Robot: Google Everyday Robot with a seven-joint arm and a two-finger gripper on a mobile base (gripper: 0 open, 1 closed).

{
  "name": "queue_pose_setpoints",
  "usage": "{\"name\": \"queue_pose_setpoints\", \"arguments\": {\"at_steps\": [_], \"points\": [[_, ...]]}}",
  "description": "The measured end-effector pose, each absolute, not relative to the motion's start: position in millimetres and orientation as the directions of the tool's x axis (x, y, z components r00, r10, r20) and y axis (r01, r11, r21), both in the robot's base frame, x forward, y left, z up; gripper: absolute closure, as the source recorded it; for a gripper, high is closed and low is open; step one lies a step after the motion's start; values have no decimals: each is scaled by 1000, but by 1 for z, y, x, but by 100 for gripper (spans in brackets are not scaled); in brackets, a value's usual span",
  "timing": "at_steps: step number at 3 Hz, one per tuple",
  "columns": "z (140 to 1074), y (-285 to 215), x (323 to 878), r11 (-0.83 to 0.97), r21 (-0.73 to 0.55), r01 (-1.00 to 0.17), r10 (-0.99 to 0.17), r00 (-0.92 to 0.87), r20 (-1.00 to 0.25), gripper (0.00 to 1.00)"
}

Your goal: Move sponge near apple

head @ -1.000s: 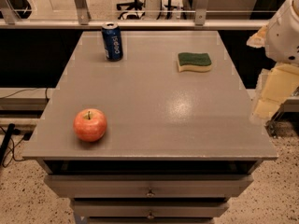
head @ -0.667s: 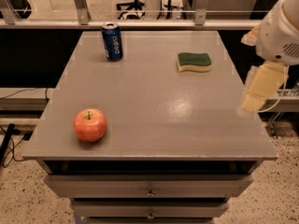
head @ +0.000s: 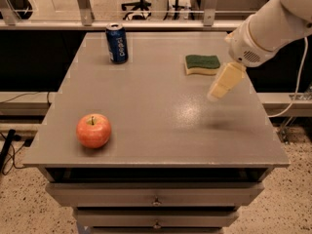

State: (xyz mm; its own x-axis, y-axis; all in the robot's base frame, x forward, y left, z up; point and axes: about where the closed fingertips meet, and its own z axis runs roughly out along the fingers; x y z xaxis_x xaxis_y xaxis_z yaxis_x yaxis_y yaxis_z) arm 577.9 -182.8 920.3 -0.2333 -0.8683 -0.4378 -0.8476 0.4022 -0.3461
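One wavy-edged sponge point(head: 202, 63), dark green over pale yellow, near the gripper point(head: 217, 92), grip unclear.

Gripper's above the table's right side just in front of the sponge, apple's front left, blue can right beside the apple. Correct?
Not quite. The camera view shows the blue can at the back left, far from the apple. The rest holds: the gripper is over the right side, in front of the sponge.
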Motion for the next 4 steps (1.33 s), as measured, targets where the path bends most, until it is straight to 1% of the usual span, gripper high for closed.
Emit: {"name": "queue_pose_setpoints", "arguments": {"at_steps": [1, 2, 3, 4], "points": [[903, -176, 625, 451, -321, -833, -820, -244, -518, 0], [890, -178, 674, 517, -259, -816, -744, -278, -608, 0], [880, -187, 712, 580, -185, -794, -663, -328, -673, 0], [872, -196, 734, 628, -110, -771, -607, -395, -690, 0]]}}
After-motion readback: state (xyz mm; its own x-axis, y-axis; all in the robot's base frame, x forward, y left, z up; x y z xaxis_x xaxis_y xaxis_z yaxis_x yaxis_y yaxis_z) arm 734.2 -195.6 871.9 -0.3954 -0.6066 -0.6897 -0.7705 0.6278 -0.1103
